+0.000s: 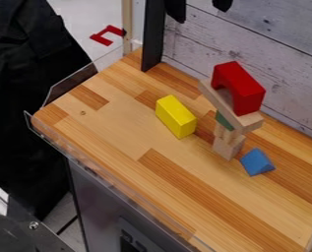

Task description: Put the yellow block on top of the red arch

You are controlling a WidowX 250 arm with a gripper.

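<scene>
Where pale planks (276, 34) back the wooden counter (115, 120), the gripper (199, 7) hangs, jaws well apart and empty.

I see the yellow block (176, 117) on the tabletop (118, 128), the red arch (243, 88) on a raised wooden plank (214, 98), a blue triangular prism (255, 162) nearby, and the gripper (200, 14) spread above.

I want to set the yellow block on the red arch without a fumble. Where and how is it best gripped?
I'd come straight down from above and pinch the yellow block midway along its length, across its two long sides. It lies lengthwise with a narrow top face up and stands apart from the stack.
</scene>
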